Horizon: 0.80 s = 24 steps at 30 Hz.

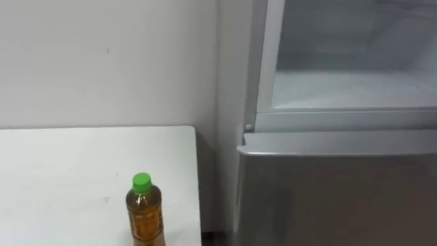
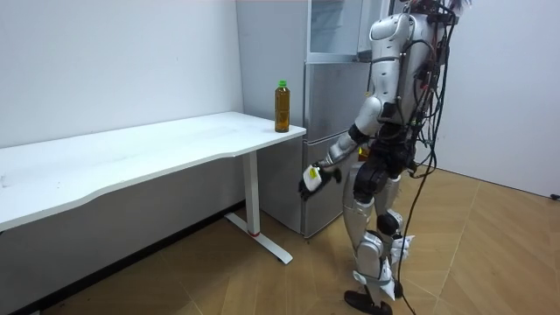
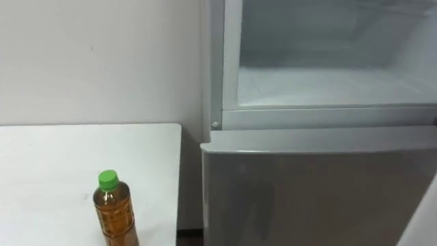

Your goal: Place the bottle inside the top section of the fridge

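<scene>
White table top point(image 1: 82, 164) in the left eye view carries the bottle point(image 1: 144, 215), upright near the edge that faces the fridge point(image 1: 328, 137), green cap point(image 1: 141, 181) screwed on, amber liquid inside. Judged placement: set there so that it is handy to the appliance. The upper compartment point(image 1: 355, 75) stands open, pale interior showing, evidently readied to receive the bottle; the lower door point(image 1: 334, 198) is closed. A label point(image 1: 145, 229) wraps the bottle's body; no writing on it is legible.

Right eye view: same arrangement. A narrow gap separates table top and fridge side. No marking can be read on the fridge front.

Room view: the robot stands facing the fridge, just beside the table top's end. The bottle stands at the corner nearest the fridge, touched by nothing. The left hand point(image 2: 312, 178) hangs low, below the table top, well apart from the bottle; whether it is open or closed cannot be told. Judgement: pick-up not yet begun
</scene>
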### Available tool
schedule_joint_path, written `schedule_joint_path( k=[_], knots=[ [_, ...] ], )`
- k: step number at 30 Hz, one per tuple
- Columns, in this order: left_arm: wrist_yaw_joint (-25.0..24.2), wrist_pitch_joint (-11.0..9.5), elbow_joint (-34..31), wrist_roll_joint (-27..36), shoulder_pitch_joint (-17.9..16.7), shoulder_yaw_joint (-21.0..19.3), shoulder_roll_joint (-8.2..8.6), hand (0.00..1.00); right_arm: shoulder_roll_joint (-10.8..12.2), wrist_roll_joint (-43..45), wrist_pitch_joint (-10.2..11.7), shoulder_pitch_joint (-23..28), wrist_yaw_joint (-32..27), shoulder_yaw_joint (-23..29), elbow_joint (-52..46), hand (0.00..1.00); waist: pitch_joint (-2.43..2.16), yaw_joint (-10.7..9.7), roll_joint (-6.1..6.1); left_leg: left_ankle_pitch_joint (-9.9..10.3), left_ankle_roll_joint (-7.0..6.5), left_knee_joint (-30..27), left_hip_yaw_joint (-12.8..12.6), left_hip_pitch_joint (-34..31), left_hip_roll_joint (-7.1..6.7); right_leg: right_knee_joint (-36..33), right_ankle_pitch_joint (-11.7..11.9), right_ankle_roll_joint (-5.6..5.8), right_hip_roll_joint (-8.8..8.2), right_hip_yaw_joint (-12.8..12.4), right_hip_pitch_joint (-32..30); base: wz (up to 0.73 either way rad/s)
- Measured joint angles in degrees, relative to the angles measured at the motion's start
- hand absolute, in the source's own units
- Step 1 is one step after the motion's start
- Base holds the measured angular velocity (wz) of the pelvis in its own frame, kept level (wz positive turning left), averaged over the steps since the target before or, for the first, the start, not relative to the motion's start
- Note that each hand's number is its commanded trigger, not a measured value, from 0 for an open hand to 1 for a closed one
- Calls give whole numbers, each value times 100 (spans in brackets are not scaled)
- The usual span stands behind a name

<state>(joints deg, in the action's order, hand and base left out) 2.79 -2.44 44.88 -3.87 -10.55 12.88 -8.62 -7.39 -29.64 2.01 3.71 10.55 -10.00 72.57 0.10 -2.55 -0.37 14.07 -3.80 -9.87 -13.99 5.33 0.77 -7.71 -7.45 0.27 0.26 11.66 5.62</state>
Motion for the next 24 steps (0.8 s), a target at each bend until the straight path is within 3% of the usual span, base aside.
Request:
schedule_joint_path(
  k=[2, 5, 11, 15, 22, 23, 24],
  knots=[
    [200, -210, 557, 66, -90, -342, 75, 0, 1, 126, 67, 0, 12, 2, -67, 0, 0, 134, 3, -3, -6, 17, 10, 2, -13, 5, 0, 0, -2, 16, -11, -2],
    [392, -437, 872, 152, -255, -693, 103, 0, -1, 123, 237, 32, 26, 1, -135, 0, 2, 189, 0, -10, -17, 15, 75, -1, -31, 8, 0, 0, -20, 118, 7, 9],
    [509, -693, 1313, 528, -317, -1067, 229, 0, 0, 327, 396, 94, 16, 18, -636, 0, 7, 399, 30, -30, -40, 24, 160, 10, -56, 7, -2, 2, -36, 125, 33, 8],
    [531, -694, 1526, 713, -334, -1401, 290, 0, 2, 323, 463, 116, 13, 64, -1061, 0, -3, 479, 20, -30, -40, 32, 197, 3, -56, 6, -2, 2, -34, 197, 49, 4],
    [666, -632, 1947, 703, -510, -1678, 258, 0, 44, 361, 435, 348, -154, 213, -3542, 0, 3, 775, 42, -32, -38, 19, 212, 6, -58, 12, -2, 2, -36, 246, 43, 1],
    [716, -548, 2002, 620, -565, -1723, 250, 0, 49, 327, 274, 381, -224, 195, -3736, 0, 6, 790, 30, -32, -38, 19, 241, -3, -59, 11, -2, 2, -35, 244, 45, 9],
    [735, -512, 2041, 571, -591, -1723, 245, 0, 54, 328, 283, 442, -230, 195, -3771, 0, 7, 803, 25, -32, -38, 19, 252, -5, -59, 12, -2, 2, -36, 241, 48, 7]
  ],
)
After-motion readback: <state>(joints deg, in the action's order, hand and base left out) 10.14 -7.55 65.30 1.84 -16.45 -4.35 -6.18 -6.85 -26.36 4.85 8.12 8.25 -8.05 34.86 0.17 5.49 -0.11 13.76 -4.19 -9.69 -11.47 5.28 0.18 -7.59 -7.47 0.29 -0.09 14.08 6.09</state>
